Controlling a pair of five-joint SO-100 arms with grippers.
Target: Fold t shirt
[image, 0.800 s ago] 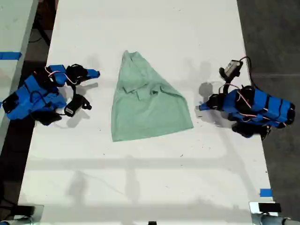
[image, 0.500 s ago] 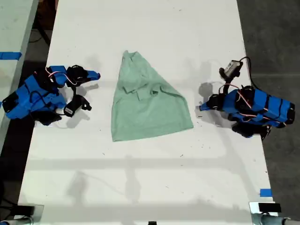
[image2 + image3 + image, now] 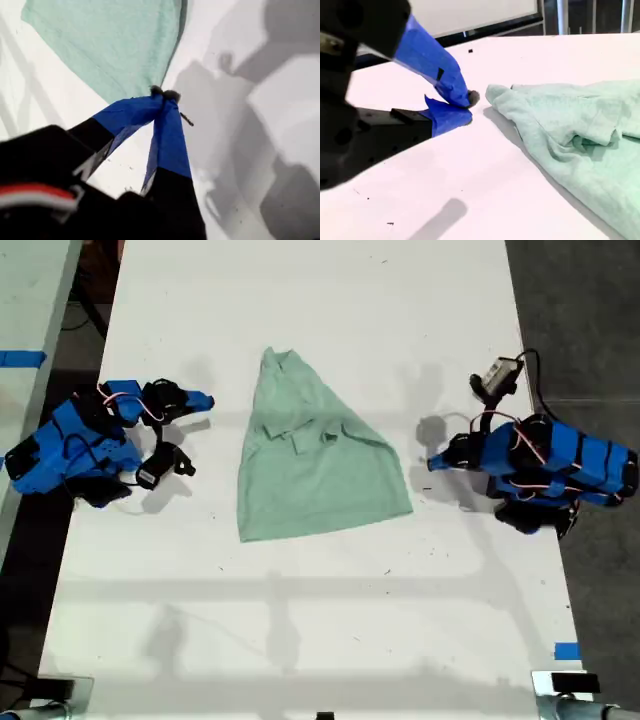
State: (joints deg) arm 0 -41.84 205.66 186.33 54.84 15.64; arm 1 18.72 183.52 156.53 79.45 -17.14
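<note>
The t shirt [image 3: 115,45] is cut off by the frame edge in the first wrist view, and in the second wrist view its far side runs out of frame as well. The underside of the folded fabric is hidden in all views. The body of my first gripper [image 3: 162,97] is blurred. The body of my second gripper [image 3: 462,107] is blurred and cropped.

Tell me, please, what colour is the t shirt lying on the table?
Pale mint green, plain; the t shirt shows best in the exterior view.
</note>
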